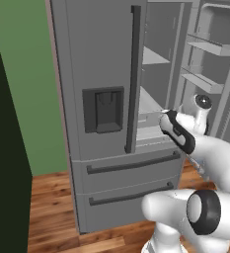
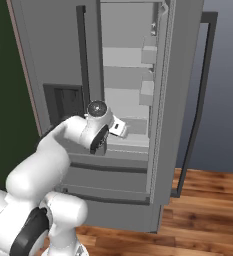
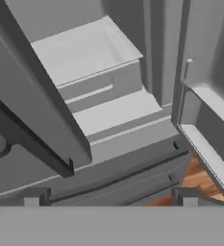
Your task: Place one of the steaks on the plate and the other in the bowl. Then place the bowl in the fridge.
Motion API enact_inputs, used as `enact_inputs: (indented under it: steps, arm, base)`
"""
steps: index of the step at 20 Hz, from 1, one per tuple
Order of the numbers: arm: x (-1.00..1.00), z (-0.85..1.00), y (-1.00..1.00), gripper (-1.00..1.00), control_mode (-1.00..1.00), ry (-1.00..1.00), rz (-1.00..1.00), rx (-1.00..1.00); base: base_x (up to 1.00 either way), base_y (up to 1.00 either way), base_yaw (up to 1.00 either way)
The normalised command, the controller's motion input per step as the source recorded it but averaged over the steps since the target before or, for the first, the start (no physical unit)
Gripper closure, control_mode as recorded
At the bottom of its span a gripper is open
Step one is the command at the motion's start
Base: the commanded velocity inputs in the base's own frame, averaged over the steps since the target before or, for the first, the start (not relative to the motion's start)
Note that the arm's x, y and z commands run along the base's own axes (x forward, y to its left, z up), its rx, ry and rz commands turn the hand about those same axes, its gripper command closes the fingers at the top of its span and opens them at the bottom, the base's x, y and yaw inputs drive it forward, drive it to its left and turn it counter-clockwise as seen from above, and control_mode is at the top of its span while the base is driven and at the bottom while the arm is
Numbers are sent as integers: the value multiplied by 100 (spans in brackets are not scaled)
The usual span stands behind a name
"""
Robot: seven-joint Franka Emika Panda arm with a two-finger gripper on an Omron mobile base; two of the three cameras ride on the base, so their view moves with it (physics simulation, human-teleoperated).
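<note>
So the fridge (image 1: pixel 106 148) has its right door (image 2: pixel 180 100) swung wide open while the left door (image 1: pixel 99 74), the one with the dispenser panel (image 1: pixel 103 110), is shut; inside it's just pale grey shelves (image 3: pixel 87 50) and door bins (image 1: pixel 210 47); the white arm reaches in toward the lower shelf (image 3: pixel 116 113) just above the two drawers (image 1: pixel 131 180); the jaws (image 3: pixel 108 197) hang spread wide with nothing between them, both tips (image 3: pixel 34 196) poking up at the bottom of the hand view; wood floor (image 2: pixel 203 200) below, green wall (image 1: pixel 32 89) to the left.
</note>
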Motion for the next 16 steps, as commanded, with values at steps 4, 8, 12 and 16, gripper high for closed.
enact_inputs:
  steps: [4,8,12,16]
  arm:
    - [11,36,100,-100,-100,-16,-16,-16]
    - [2,100,73,-100,-100,17,0,-27]
    - [0,84,14,-100,-100,21,6,-8]
    - [0,7,-19,-100,-100,2,4,22]
  base:
    - [0,0,0]
    - [0,0,0]
    - [0,0,0]
    - [0,0,0]
